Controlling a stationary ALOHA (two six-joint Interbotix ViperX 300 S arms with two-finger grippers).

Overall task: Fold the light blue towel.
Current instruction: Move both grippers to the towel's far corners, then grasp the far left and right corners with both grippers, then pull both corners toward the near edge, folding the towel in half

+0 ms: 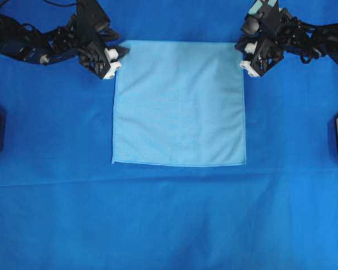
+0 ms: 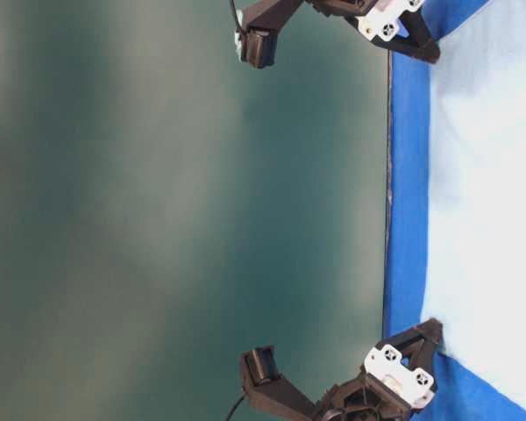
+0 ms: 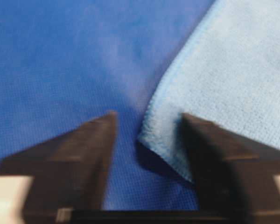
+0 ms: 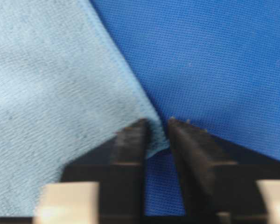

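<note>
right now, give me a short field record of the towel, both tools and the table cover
towel: light blue towel, flat and unfolded
left tool: jaws apart, straddling the towel's corner, which is slightly lifted
right tool: jaws nearly together, the towel's corner between their tips
table cover: dark blue cloth under everything
fold: not begun

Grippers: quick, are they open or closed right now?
Left gripper: open, straddling a corner of the light blue towel.
Right gripper: nearly closed, pinching the towel's other far corner.

left wrist view blurs the gripper fingers.
</note>
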